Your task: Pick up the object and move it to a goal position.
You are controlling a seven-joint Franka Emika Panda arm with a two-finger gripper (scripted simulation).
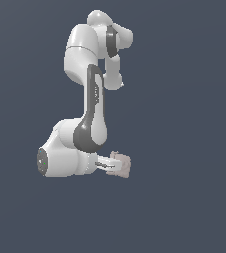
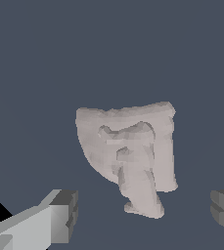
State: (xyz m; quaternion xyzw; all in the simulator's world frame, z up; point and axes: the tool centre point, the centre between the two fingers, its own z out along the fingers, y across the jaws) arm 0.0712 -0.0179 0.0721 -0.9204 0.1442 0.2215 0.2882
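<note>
While jaws gape, object [image 2: 133, 156] between them, untouched

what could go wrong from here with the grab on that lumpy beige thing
The object is bumpy and uneven, so the pads could close on a ridge and let it twist or slip. The gripper is open with fingers wide apart and the object seems off-centre between them, so one finger may push it first.
</note>
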